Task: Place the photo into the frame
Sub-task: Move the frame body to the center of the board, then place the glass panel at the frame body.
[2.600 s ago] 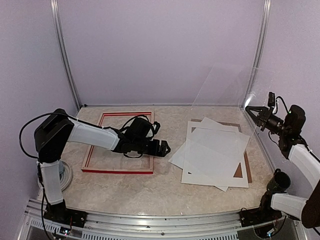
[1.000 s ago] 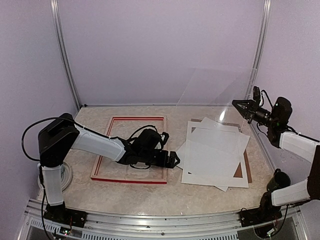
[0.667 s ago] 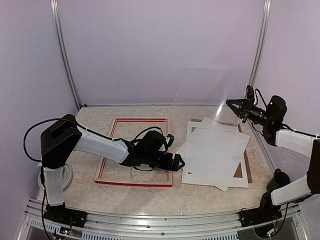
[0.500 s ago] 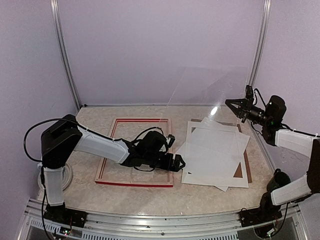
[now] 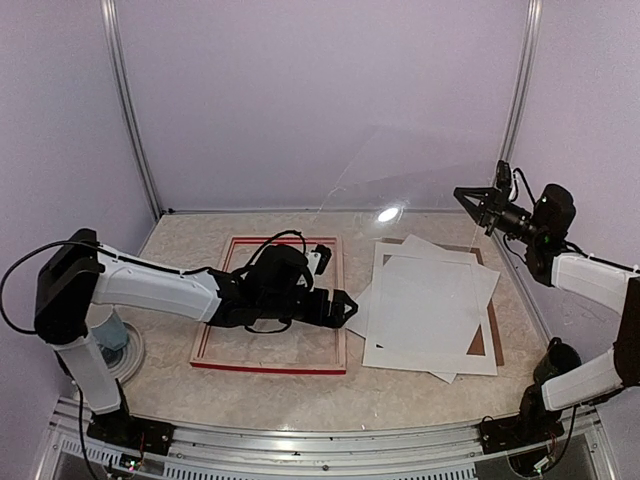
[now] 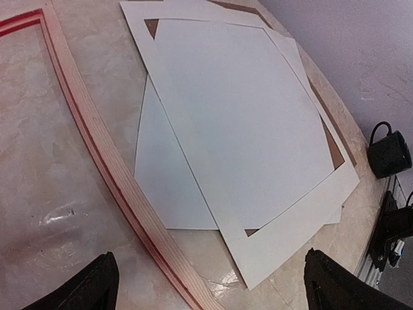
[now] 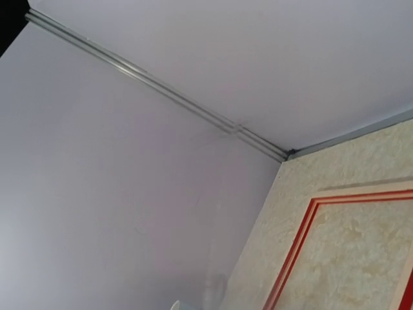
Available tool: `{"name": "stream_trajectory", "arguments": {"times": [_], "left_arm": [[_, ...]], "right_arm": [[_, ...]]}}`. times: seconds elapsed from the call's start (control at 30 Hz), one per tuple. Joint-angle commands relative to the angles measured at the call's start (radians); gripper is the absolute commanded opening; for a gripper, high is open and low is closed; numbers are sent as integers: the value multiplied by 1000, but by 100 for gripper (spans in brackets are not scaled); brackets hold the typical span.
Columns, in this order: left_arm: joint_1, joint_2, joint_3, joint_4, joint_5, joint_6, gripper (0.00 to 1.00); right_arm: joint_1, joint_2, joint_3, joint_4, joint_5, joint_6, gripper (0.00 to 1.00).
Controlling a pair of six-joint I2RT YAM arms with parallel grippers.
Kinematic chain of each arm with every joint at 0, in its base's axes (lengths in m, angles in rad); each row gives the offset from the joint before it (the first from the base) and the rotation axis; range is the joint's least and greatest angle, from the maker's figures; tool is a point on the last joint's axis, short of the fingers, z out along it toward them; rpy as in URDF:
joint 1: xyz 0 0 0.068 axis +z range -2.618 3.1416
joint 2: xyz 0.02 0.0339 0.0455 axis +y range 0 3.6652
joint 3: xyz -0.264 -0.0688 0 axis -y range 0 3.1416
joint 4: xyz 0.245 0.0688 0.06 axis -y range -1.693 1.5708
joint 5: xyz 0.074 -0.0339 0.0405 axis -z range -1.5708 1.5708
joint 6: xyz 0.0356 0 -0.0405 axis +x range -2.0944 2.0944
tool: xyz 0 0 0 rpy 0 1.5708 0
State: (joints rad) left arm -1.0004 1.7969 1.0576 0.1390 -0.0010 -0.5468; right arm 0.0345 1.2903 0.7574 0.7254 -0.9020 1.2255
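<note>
The frame (image 5: 270, 305) lies flat on the table left of centre, with a red rim and pale wood edge (image 6: 97, 145); marble shows through its opening. My left gripper (image 5: 340, 305) (image 6: 210, 294) hangs open just over the frame's right rail, nothing between its fingers. To its right lies a stack: a white mat (image 5: 385, 352) (image 6: 303, 223) with a window, a brown backing panel (image 5: 494, 335) and two plain white sheets (image 5: 430, 295) (image 5: 352, 318). With only blank sides showing, I cannot tell which sheet is the photo. My right gripper (image 5: 470, 196) is shut on the clear pane (image 5: 420, 175), held high and tilted.
A black mug (image 5: 557, 360) (image 6: 389, 150) stands near the right arm's base. A white round object (image 5: 128, 345) sits by the left arm's base. Lilac walls and metal corner posts (image 5: 515, 95) close the cell. The right wrist view shows wall, metal rails, marble table top and part of the frame.
The frame has slid right, pushed by my left gripper, which has now drawn back slightly. My right gripper has carried the clear pane higher and further left.
</note>
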Motion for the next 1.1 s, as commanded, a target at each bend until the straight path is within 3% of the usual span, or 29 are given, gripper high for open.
{"name": "stream_trajectory", "arguments": {"times": [0.0,0.4,1.07], "left_arm": [[39,-125,-28,-11,-73,42,99],[217,-345,-193,-38,-93,30,99],[537,-432,-322,32,-73,-26,99]], "right_arm": [[7,18,37,35,-13,-1,0],[74,101,63,18,-15,-20,0],[345,366,233,-43,8,17,0]]}}
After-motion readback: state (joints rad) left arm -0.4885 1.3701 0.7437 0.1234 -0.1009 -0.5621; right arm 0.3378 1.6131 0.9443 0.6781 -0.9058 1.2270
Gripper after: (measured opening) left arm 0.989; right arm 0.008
